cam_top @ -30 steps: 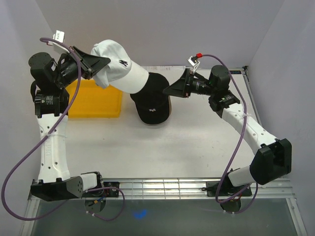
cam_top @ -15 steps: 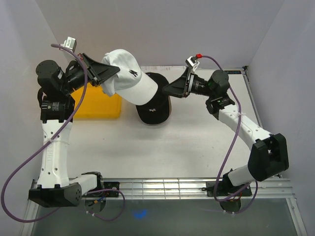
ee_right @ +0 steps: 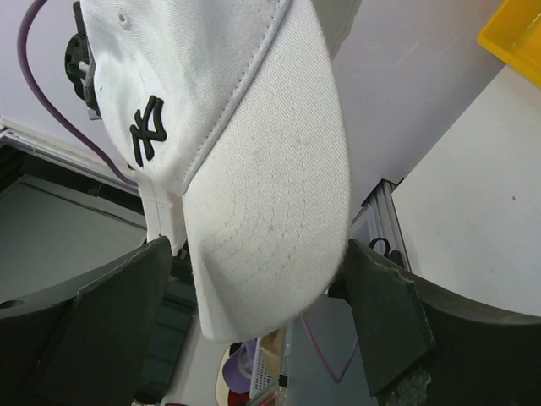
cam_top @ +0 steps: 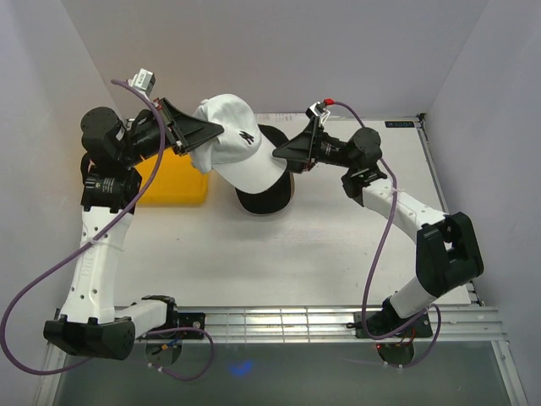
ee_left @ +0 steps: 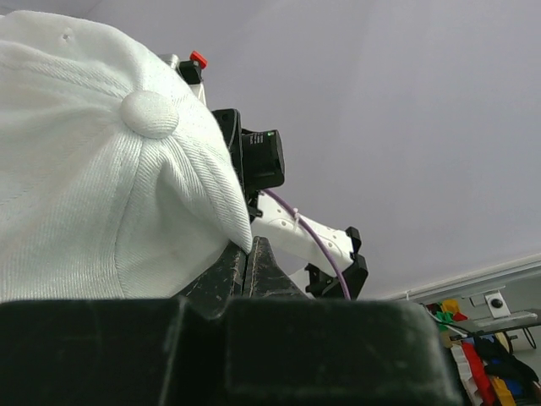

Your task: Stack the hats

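white cap (cam_top: 241, 152) over black cap (cam_top: 266, 200)
left gripper (cam_top: 213, 134) pinched shut on its back; right gripper (cam_top: 278, 153) wide open, empty, around the brim

A white cap (cam_top: 241, 152), held high in the left gripper (cam_top: 218, 132), hangs over the black cap (cam_top: 264, 199) and blocks it from above. The right gripper (cam_top: 277, 152) flanks its brim with spread fingers. A yellow tray (cam_top: 173, 182) fills the left rear. The near table (cam_top: 279, 254) lies open.
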